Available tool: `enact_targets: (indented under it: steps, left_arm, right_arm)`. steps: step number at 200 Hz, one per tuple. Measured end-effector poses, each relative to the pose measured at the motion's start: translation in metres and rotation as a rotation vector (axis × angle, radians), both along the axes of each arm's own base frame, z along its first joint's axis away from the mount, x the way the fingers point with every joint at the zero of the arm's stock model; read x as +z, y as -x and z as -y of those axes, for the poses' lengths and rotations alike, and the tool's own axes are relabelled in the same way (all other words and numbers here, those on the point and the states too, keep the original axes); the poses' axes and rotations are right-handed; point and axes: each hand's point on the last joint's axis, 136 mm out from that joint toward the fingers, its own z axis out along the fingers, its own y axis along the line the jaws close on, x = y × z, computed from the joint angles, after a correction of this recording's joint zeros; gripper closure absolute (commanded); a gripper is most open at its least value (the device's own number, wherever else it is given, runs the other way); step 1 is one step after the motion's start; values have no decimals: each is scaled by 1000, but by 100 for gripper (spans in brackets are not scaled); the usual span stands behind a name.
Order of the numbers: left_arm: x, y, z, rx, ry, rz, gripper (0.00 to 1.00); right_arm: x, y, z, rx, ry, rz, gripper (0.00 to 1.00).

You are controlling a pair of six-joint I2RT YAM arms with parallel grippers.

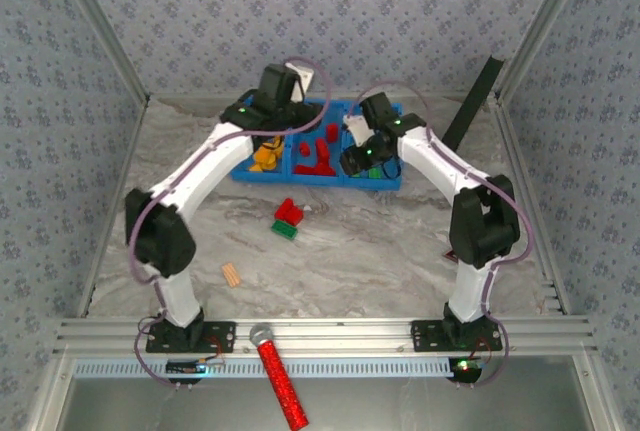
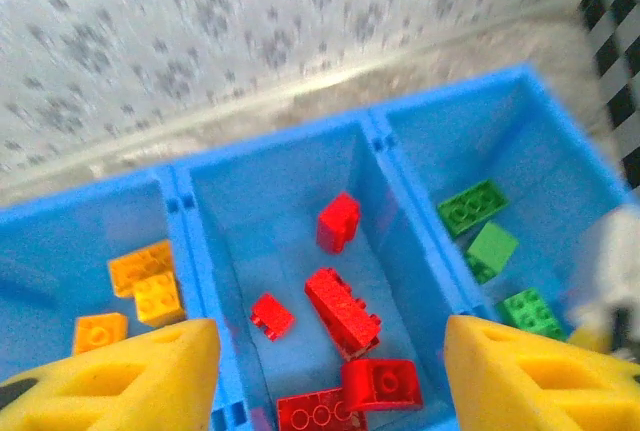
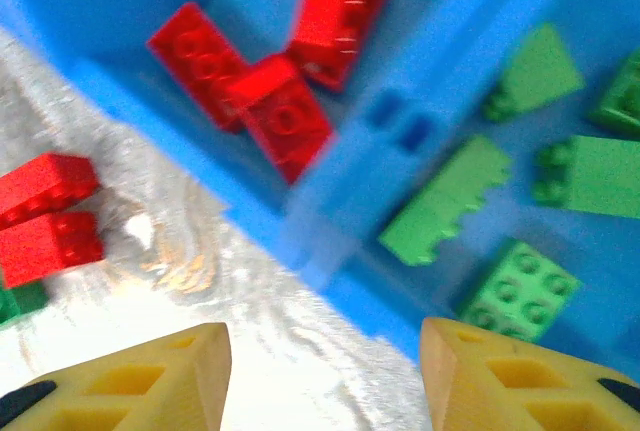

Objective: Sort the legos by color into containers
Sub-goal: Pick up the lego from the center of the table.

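Hovering over the bright blue three-compartment plastic tray [image 2: 270, 221], the left gripper [image 2: 328, 323] and right gripper [image 3: 322, 326] are holding their jaws well apart, empty.

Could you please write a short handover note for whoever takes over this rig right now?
Left gripper: open, empty, above the middle compartment of the blue tray.
Right gripper: open, empty, above the tray's near edge, by the red/green divider.
Done: yellow-orange bricks in the left compartment, red bricks in the middle, green bricks in the right.
Left to do: loose red bricks and a loose green brick lie on the table in front of the tray.
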Motion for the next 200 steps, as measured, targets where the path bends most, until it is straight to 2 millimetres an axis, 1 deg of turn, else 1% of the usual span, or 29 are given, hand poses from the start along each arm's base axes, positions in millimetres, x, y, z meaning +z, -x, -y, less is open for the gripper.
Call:
enact_targets:
  steps: [14, 30, 38, 55, 63, 84, 100, 114, 132, 144, 166, 200]
  left_arm:
    - [24, 13, -12, 7, 35, 39, 35]
    - [36, 26, -27, 20, 59, 58, 34]
    - [38, 31, -35, 29, 68, 59, 34]
    - [32, 42, -52, 56, 71, 45, 33]
    - [29, 48, -62, 72, 71, 36, 32]
    - [23, 66, -86, 108, 73, 24, 30]
    - [24, 82, -102, 135, 77, 30, 28]
    - [27, 98, -114, 151, 91, 41, 26]
    - [28, 117, -128, 173, 108, 54, 25]
    - [24, 127, -137, 192, 112, 51, 24]
    - [14, 137, -150, 227, 109, 32, 23]
    - [-3, 148, -163, 257, 94, -8, 22]
  right_arm:
    - [2, 15, -21, 62, 3, 7, 45]
    - [2, 34, -49, 133, 2, 11, 44]
    - [1, 44, -61, 162, 1, 6, 44]
    - [-5, 62, -85, 211, -5, -6, 44]
    - [-12, 70, -96, 230, 0, -21, 44]
    - [-37, 81, -113, 253, 23, -69, 43]
    - [-55, 84, -122, 257, 42, -101, 43]
    - [-65, 83, -129, 261, 54, -113, 42]
    - [-71, 81, -135, 265, 64, -115, 42]
    - [-73, 79, -138, 266, 71, -110, 42]
    - [-78, 77, -137, 260, 87, -108, 42]
    - [-83, 74, -136, 254, 102, -106, 42]
